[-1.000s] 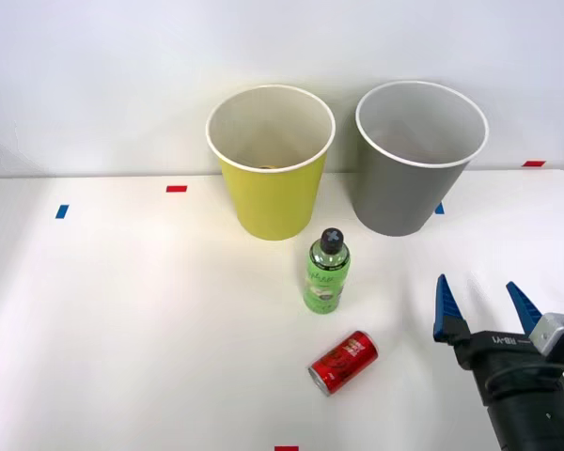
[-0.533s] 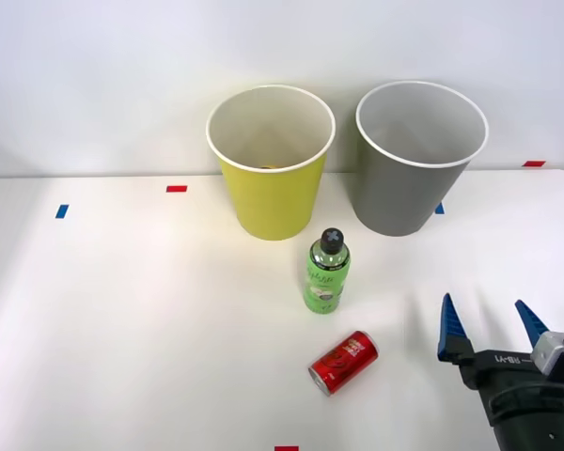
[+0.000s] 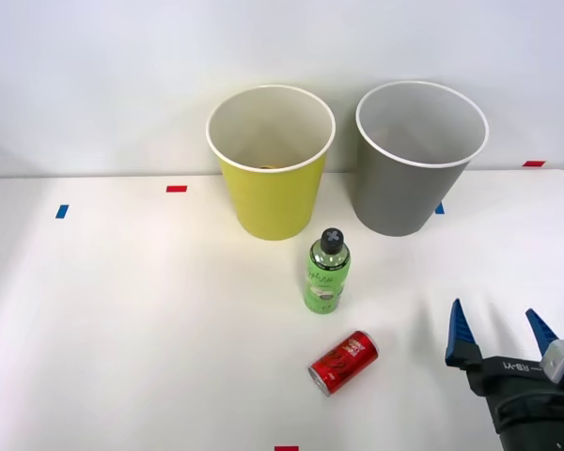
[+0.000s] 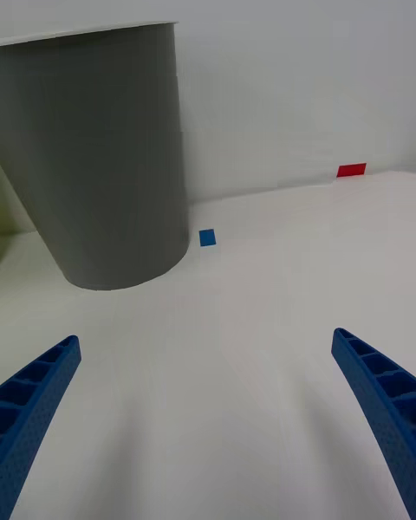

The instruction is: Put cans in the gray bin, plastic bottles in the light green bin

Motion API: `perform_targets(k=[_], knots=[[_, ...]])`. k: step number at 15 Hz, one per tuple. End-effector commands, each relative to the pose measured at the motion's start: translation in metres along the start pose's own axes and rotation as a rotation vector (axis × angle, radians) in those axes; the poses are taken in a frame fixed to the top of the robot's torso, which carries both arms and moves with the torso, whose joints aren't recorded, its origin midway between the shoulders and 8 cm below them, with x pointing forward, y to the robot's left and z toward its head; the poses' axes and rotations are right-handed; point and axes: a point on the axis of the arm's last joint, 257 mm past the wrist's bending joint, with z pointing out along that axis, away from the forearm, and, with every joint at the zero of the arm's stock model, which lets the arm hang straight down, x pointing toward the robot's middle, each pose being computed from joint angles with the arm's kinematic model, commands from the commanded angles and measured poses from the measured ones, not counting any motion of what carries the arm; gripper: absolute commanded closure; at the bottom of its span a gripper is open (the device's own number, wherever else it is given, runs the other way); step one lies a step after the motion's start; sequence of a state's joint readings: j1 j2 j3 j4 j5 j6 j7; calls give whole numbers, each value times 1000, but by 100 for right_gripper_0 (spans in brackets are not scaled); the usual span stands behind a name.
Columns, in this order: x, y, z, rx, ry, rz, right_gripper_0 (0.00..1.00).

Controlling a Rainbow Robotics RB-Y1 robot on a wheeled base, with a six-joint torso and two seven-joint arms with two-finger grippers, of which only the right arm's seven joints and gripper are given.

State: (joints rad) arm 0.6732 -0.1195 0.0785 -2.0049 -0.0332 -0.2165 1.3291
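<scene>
right gripper [image 3: 503, 331] pulls back low, jaws spread wide and empty, red can [image 3: 343, 362] lying off to their left, ready for a grab.

Legible text: "RB-Y1" (lettering on the right gripper)

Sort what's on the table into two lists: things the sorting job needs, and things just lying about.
Job:
red can, lying on its side
green bottle, upright
gray bin
yellow-green bin
right gripper, open

Lying about:
red tape marks
blue tape marks
</scene>
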Motion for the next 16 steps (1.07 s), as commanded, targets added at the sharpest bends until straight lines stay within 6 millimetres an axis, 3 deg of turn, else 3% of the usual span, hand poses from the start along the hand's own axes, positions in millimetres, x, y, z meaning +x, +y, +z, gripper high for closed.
perform_targets(k=[1,6,11,16], knots=[[5,0,-14,14,-2,43,0],[13,13,-33,-24,-25,94,0],[25,32,-45,-124,-87,16,0],[33,43,-79,-185,-89,-49,0]])
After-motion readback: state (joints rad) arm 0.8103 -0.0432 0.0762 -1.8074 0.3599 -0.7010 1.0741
